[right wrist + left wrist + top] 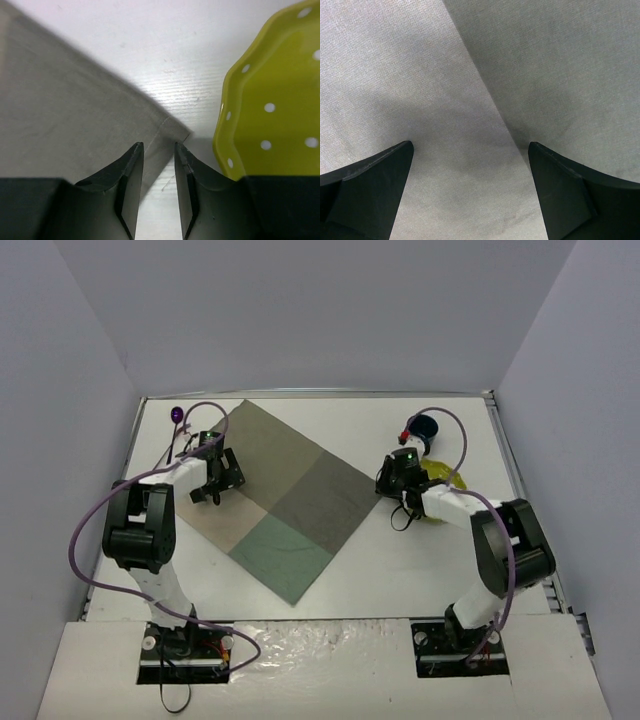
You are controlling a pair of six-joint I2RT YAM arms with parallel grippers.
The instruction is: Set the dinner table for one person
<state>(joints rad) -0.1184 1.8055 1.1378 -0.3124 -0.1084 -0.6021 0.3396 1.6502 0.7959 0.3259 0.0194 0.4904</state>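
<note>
Listing what lies before me, item by item.

Dinner table (380,560), one: white, flat, metal-rimmed, it spreads under everything else and runs from my two bases to the far wall.

Cloth (285,495), one: four panels in grey, dark grey, beige and green. It lies flat and turned like a diamond on the left and middle of the table.

Plate (441,476), one: yellow-green with white dots and a wavy rim. It sits on the right part of the table, just beside the cloth's right corner and partly hidden under my right arm.

Cup (423,428), one: dark blue, upright, just behind the plate near the far right corner.

Small purple item (177,415), one: at the far left corner, off the cloth; too small to name.

Left gripper (218,488), one: it hangs low over the cloth's left part. In the wrist view its fingers (375,175) stand spread wide, holding nothing, with the seam between a beige and a grey panel below.

Right gripper (388,485), one: at the cloth's right corner. In the wrist view its fingers (131,165) are parted by a narrow gap, and the cloth's corner lies flat beneath it. The plate rim is near my right fingertip.

Purple cables, two: one looped over each arm.
</note>
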